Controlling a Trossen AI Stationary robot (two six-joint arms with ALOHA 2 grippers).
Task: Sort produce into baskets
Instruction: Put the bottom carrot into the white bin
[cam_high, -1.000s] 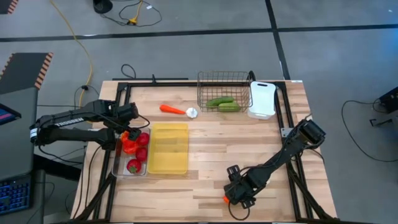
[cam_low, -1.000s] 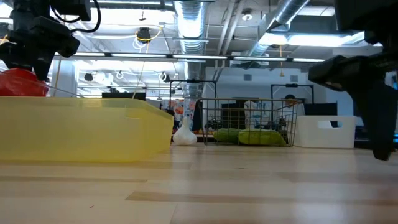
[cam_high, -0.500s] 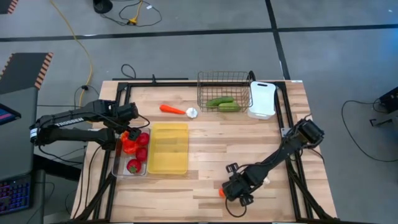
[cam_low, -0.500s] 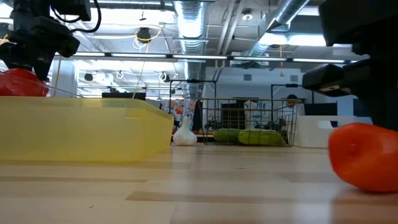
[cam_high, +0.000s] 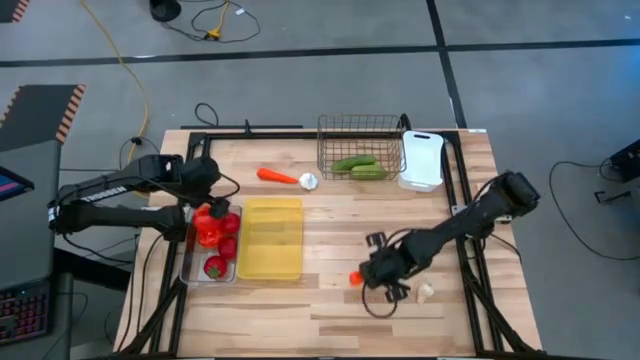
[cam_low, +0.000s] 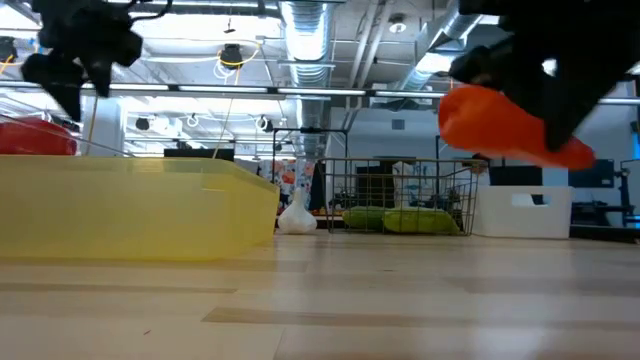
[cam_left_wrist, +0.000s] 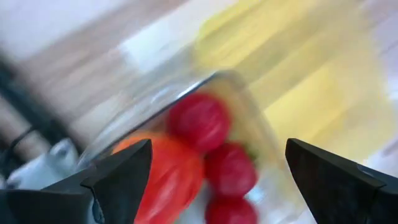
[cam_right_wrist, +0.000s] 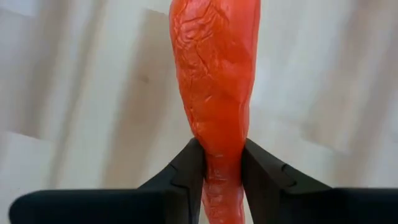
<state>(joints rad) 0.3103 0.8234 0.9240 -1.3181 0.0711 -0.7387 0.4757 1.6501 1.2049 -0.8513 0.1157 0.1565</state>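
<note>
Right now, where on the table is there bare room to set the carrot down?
Bare wood lies along the near edge below the yellow tray, and between that tray and the right gripper, which holds an orange carrot. The yellow tray itself is empty. It is crowded in the clear bin under the left gripper, and near the wire basket.

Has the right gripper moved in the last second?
Yes. The right gripper, shut on a carrot, has moved away from the table's near edge toward the yellow tray.

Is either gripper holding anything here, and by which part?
The right gripper pinches an orange carrot at its narrow end, lifted off the table. The left gripper is open and empty above the clear bin.
</note>
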